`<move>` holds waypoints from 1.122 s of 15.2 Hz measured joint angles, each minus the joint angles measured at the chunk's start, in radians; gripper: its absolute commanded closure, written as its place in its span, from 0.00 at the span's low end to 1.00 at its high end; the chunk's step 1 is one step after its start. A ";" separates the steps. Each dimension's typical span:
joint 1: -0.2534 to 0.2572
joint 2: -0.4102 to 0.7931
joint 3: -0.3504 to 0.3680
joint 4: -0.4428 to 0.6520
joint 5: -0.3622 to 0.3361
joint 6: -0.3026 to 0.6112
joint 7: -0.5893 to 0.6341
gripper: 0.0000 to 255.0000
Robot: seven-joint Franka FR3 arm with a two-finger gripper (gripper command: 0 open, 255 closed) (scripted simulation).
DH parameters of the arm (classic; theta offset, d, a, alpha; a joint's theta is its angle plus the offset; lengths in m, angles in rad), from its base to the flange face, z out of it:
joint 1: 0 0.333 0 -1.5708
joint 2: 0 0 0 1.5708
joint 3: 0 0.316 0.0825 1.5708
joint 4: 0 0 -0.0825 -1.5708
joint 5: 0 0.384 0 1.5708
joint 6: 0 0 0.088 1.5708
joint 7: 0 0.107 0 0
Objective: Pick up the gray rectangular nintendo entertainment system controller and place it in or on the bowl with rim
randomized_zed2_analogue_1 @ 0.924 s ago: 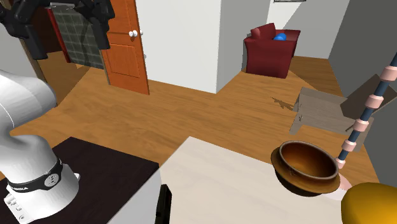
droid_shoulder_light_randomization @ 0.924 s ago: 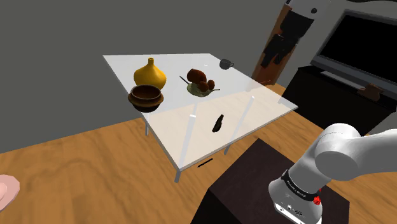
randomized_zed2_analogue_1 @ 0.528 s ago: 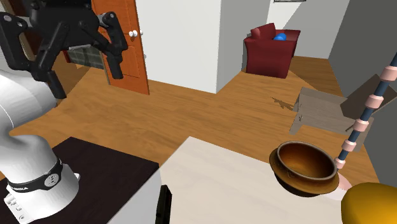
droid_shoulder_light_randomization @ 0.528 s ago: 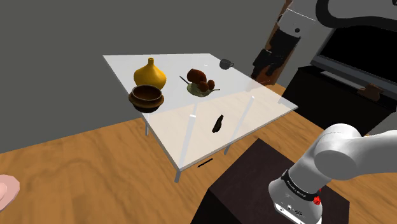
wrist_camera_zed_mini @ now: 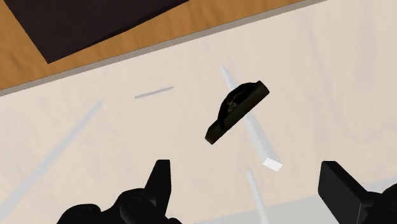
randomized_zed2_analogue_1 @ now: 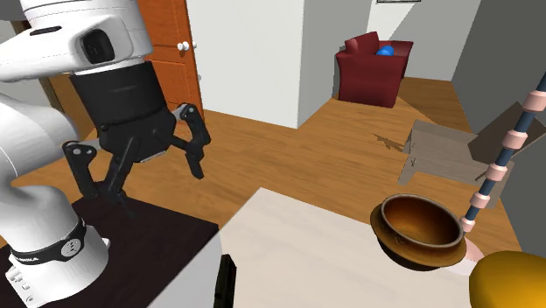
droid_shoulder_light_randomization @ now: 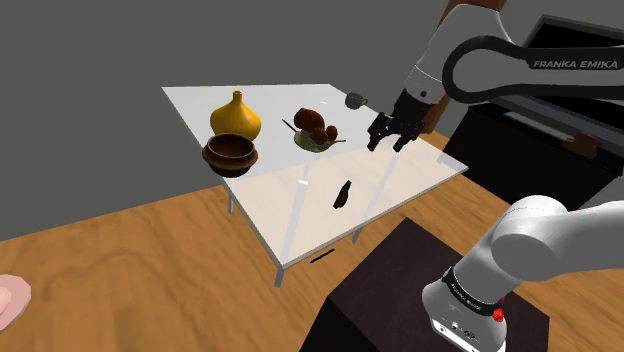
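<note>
The controller (droid_shoulder_light_randomization: 343, 194) is a small dark oblong lying on the pale see-through table (droid_shoulder_light_randomization: 420, 165), near its front edge. In the wrist view the controller (wrist_camera_zed_mini: 236, 110) lies at a slant ahead of my gripper (wrist_camera_zed_mini: 251, 191), whose fingers (wrist_camera_zed_mini: 162, 181) stand wide apart and touch nothing. In the shoulder view my gripper (droid_shoulder_light_randomization: 390, 137) hangs open above the table, to the right of the controller and higher. The brown rimmed bowl (droid_shoulder_light_randomization: 229, 154) stands at the table's left side, in front of a yellow vase (droid_shoulder_light_randomization: 236, 118). The second exterior view has the bowl (randomized_zed2_analogue_1: 420, 229) and my open gripper (randomized_zed2_analogue_1: 164, 191).
A plate with brown items (droid_shoulder_light_randomization: 317, 131) and a small dark cup (droid_shoulder_light_randomization: 355, 100) stand toward the table's back. A dark cabinet with a screen (droid_shoulder_light_randomization: 570, 80) is at the right. My dark stand (droid_shoulder_light_randomization: 400, 290) sits close to the table's front corner. Wood floor surrounds it.
The arm has swung down from high at the right; the gripper now hangs over the table near the controller. Its fingers stayed open. Nothing on the table moved.
</note>
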 measured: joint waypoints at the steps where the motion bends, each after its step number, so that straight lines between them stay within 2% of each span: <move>1: -0.005 0.006 0.004 -0.029 0.010 0.038 0.019 0.00; 7: -0.033 0.166 0.031 -0.133 0.074 0.320 0.123 0.00; 12: -0.040 0.357 0.053 -0.173 0.140 0.570 0.201 0.00; 17: -0.033 0.473 0.061 -0.178 0.166 0.698 0.209 0.00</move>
